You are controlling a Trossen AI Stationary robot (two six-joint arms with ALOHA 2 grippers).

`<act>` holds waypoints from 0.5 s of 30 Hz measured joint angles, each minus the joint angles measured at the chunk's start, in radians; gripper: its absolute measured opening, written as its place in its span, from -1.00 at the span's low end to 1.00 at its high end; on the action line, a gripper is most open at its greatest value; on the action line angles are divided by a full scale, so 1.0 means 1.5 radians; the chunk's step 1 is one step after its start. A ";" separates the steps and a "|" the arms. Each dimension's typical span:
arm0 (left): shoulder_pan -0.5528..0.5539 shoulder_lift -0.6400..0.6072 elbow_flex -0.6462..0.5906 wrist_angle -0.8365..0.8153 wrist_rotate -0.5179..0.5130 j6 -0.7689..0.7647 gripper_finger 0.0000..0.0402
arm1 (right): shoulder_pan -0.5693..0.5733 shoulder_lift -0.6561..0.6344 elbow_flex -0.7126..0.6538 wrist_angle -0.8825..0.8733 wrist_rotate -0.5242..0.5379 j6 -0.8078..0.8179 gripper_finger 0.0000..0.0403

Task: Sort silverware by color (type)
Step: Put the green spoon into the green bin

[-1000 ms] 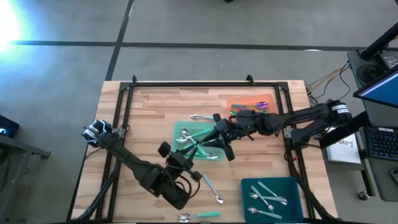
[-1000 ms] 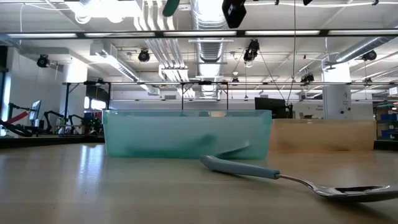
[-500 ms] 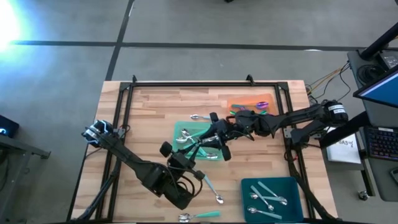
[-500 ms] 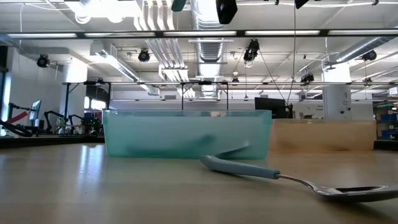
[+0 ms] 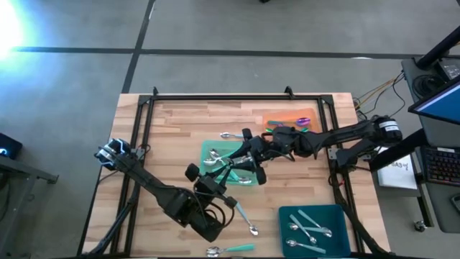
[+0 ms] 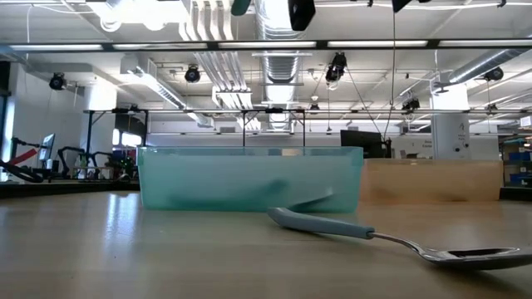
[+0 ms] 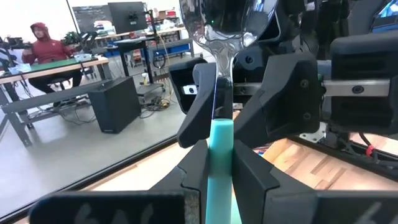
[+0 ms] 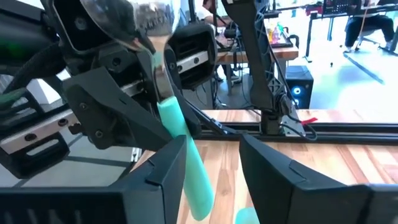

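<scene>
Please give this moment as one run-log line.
left gripper: shut on teal-handled spoon | right gripper: open, beside spoon | both over green tray

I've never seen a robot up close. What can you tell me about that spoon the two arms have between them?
The spoon has a shiny silver bowl and neck and a teal, plastic-looking handle. It stands upright, bowl up, above the green tray. The left gripper pinches its handle. The right gripper faces it with fingers open, the handle beside one finger.

Light wood table (image 5: 180, 122) with black rails. Three trays: orange tray (image 5: 286, 119), green tray (image 5: 213, 152), dark teal tray (image 5: 338, 216). The spoon (image 7: 219, 81) has a teal handle and shiny silver bowl. Arms are dark. Near the orange tray, purple-pink utensil (image 5: 303, 121).
</scene>
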 joint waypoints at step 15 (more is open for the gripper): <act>0.016 0.010 0.053 -0.003 -0.041 0.035 -0.84 | 0.017 0.019 0.001 -0.076 -0.040 -0.007 -0.25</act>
